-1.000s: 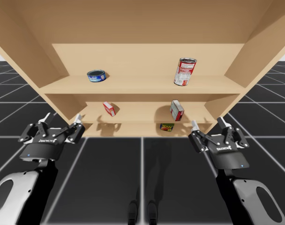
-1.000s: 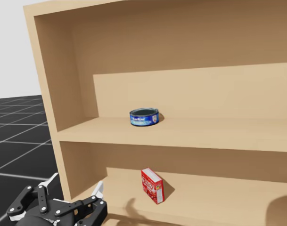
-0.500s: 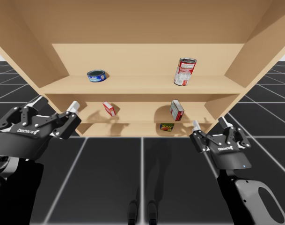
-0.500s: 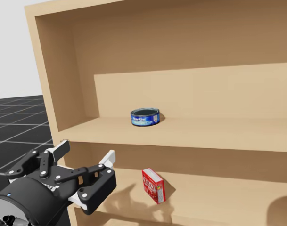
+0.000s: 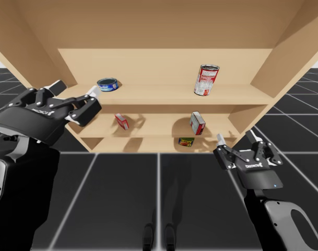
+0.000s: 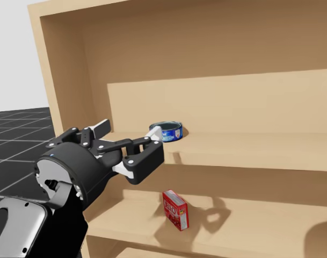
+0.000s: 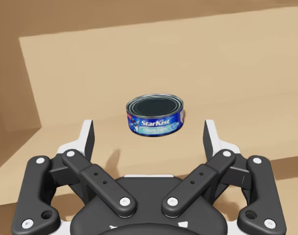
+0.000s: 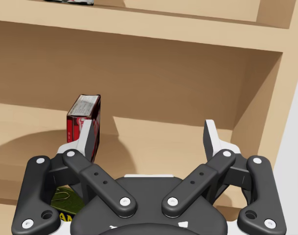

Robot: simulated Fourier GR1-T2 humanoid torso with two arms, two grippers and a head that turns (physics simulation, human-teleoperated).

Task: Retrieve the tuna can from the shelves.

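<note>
The low blue can (image 7: 155, 116), its label blue with white print, stands upright on the upper shelf (image 5: 164, 95), towards the shelf's left end. My left tool (image 5: 77, 89) hovers level with that shelf, its fingers spread wide; the can is just ahead of it, in line with the gap and untouched. My right tool (image 5: 235, 137) hangs open low before the shelves, near a red box (image 8: 82, 112) on the middle shelf.

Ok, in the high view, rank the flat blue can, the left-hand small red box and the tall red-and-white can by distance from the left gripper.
From my left gripper:
1. flat blue can, upper shelf, just ahead.
2. small red box, middle shelf, below right.
3. tall red-and-white can, upper shelf, far right.
</note>
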